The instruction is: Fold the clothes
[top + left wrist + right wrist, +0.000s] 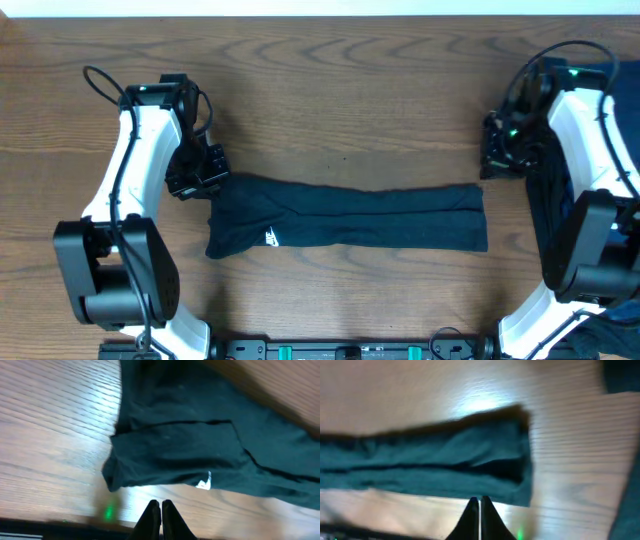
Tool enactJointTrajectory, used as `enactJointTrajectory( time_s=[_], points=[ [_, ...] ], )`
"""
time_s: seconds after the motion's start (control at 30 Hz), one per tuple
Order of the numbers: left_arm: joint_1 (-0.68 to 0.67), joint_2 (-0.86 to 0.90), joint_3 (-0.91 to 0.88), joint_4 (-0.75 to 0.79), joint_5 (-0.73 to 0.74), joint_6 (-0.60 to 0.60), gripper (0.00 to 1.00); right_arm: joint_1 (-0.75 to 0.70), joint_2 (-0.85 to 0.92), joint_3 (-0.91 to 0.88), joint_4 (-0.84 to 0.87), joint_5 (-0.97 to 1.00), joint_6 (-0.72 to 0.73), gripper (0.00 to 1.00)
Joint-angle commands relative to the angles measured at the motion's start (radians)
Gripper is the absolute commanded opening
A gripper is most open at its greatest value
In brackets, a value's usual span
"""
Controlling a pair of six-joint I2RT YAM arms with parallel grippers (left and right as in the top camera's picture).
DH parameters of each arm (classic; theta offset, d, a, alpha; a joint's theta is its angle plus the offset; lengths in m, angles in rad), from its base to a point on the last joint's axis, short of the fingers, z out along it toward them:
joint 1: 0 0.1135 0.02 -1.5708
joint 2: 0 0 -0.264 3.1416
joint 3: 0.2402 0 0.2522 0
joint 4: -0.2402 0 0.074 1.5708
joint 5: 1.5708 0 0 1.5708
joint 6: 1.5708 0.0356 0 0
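The wooden table (350, 90) holds 1 black T-shirt (360, 215), folded into a long strip across its middle. The left gripper (195, 175) and right gripper (497, 150) hang near its 2 ends, jaws pressed together, holding nothing. A small white logo (272, 237) faces up.

The white logo (272, 237) on the T-shirt (350, 215) is too small to read. At the right edge of the table (400, 100), dark fabric (550, 220) is partly hidden behind the right arm (592, 140).
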Motion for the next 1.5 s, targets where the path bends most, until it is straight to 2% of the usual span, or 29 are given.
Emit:
enactJointTrajectory(
  time_s=[0.0,0.2,0.57,0.83,1.1,1.33,1.47],
  points=[
    [-0.034,-0.006,-0.031,0.013,0.040,0.002,0.06,0.075,-0.010,-0.062,0.015,-0.046,-0.010,0.01],
    [-0.103,-0.006,-0.181,0.130,0.040,0.002,0.06,0.201,-0.010,-0.263,0.225,0.005,0.015,0.01],
    [-0.113,-0.001,-0.390,0.377,0.020,-0.017,0.06,0.267,-0.010,-0.459,0.517,0.039,0.027,0.01],
    [-0.113,0.005,-0.394,0.500,-0.027,-0.018,0.06,0.267,-0.010,-0.517,0.679,0.044,0.031,0.03],
    [-0.113,0.006,-0.394,0.637,-0.096,-0.018,0.06,0.267,-0.010,-0.517,0.758,0.132,0.106,0.03],
    [-0.113,0.006,-0.394,0.748,-0.099,-0.017,0.06,0.267,-0.010,-0.517,0.827,0.181,0.131,0.05],
    [-0.113,-0.007,-0.356,0.715,-0.087,-0.017,0.06,0.267,-0.011,-0.504,0.858,0.178,0.129,0.06]
  ],
)
